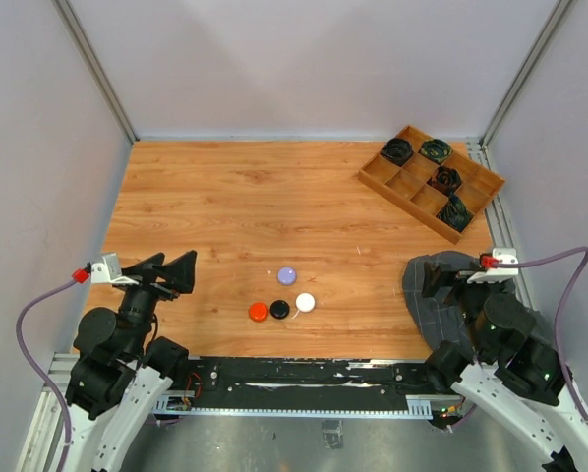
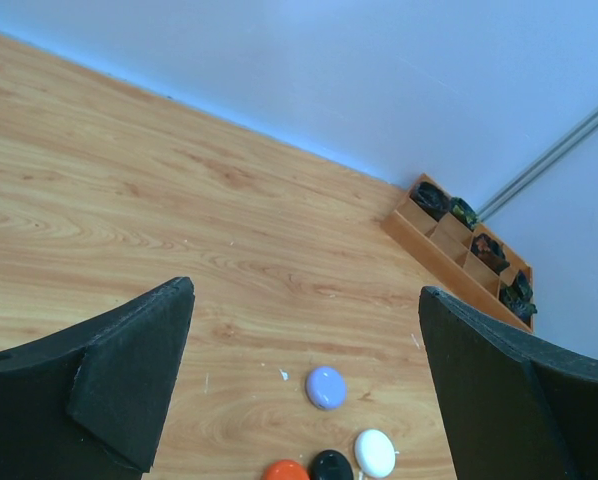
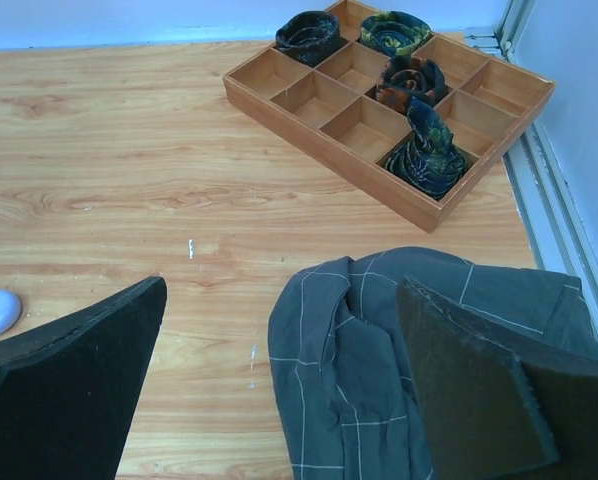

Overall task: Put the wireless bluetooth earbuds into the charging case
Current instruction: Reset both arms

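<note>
Left fingers: matte black wedges

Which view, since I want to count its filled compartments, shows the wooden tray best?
The right wrist view: the wooden tray is close and sharp, four dark rolled bundles plainly countable. The top view shows it small, far right; the left wrist view, tiny and distant.

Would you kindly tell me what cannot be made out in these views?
Left wrist view: the white speck near the purple disc is too small to identify as an earbud.
Left wrist view: the orange disc and black disc are cut by the bottom edge.
Right wrist view: the grey cloth hides the table beneath it.
</note>
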Available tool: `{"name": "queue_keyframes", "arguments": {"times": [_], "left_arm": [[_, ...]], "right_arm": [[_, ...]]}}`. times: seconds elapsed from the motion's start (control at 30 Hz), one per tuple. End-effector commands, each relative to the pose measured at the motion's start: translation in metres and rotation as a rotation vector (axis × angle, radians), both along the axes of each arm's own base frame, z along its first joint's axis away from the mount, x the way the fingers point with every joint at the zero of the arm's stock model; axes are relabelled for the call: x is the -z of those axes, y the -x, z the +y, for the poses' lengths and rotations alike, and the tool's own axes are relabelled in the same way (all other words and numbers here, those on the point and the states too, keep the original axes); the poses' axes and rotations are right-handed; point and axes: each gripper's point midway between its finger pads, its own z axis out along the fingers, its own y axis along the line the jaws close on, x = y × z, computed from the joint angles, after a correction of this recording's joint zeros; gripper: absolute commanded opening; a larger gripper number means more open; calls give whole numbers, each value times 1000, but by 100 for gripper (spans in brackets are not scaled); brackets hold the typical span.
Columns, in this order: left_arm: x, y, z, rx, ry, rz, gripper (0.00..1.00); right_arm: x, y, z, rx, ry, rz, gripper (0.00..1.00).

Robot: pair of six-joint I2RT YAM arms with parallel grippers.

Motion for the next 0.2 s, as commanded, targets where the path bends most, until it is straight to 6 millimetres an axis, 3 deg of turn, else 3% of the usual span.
{"name": "queue_keyframes", "arguments": {"times": [0.0,0.17], "left_arm": [[-6,-1,2,-13,-2,-30,99],[-6,-1,1,-5,-4,-32,99]], "right_arm": [[-2,1,0,1,-19,-14,99],[-6,2,-2,-4,-28,-27,99]]}}
